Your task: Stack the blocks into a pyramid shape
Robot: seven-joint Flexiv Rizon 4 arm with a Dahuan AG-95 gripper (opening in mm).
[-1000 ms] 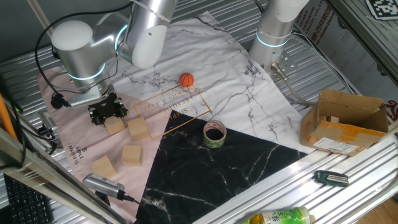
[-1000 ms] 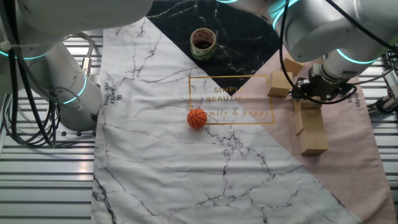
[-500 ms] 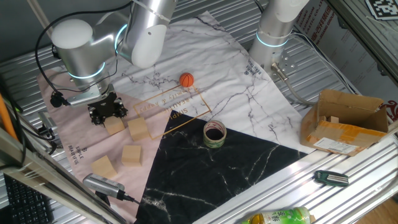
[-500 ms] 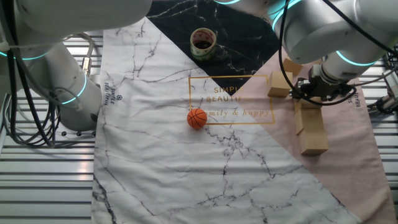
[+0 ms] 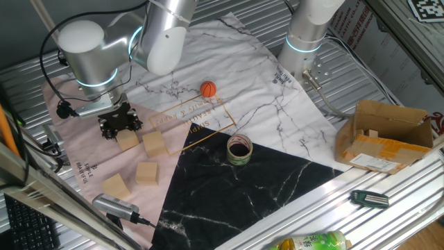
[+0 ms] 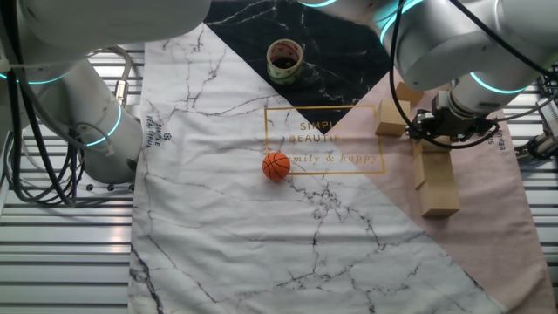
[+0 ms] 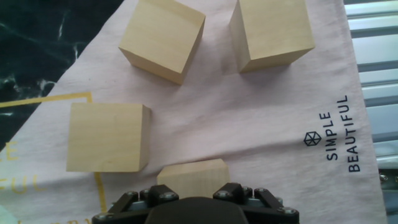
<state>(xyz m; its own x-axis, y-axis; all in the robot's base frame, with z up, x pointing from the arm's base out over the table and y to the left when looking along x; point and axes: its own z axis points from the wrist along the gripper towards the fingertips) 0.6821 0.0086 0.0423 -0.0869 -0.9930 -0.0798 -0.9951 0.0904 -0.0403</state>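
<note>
On the pink corner of the marbled cloth (image 5: 277,104), the gripper (image 5: 116,123) sits low over a wooden cube (image 7: 191,179), though the jaws are hidden, so whether it grips cannot be told. Three more cubes lie apart nearby (image 7: 107,137) (image 7: 163,38) (image 7: 271,32). An orange ball (image 5: 208,89) and a tape roll (image 5: 239,149) rest farther off.

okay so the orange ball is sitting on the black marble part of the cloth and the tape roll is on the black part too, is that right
Not quite. The orange ball sits on the white marble part of the cloth, beside the gold lettering, as the other fixed view shows. The tape roll is indeed on the black part.
</note>
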